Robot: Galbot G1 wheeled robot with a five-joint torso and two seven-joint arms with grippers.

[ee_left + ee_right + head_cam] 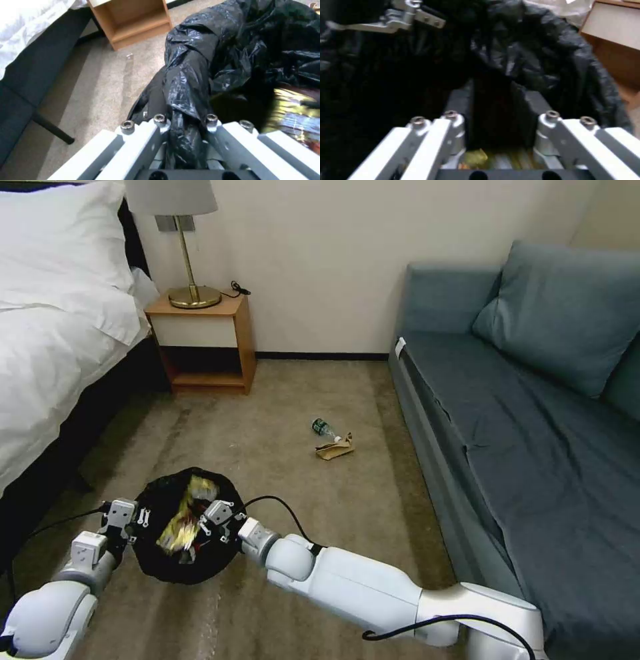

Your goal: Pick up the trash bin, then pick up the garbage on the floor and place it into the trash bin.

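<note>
While the left tool (127, 521) pinches the bag-covered rim of the trash bin (167, 570) on its bed-facing side, the bin hangs off the carpet (280, 473) in front of the robot, low and to its left. In the left wrist view the two fingers (146, 140) press together on a twisted fold of the black bag (190, 82), with plastic bunched between them.

The right tool (223, 520) sits at the opposite rim, reaching in over the bin mouth. In the right wrist view its fingers (453, 125) stand spread, with a blurred yellow wrapper (475, 157) lying at their base between them; I cannot tell whether the fingers touch it. From the head view, a gold-and-yellow wrapper (183, 523) shows inside the bin, streaked with blur, just beside the right tool.

Two pieces of garbage lie on the carpet, well apart from the bin and nearer the sofa (533, 413): a small clear bottle (324, 429) with a green label, lying on its side, and a crumpled brown paper (335, 448) touching or just beside it on the side nearer the robot.

Room notes: bed (60, 333) with white linen to the robot's left; a wooden nightstand (203, 340) against the far wall carries a brass lamp (190, 253); grey-blue sofa along the right.
</note>
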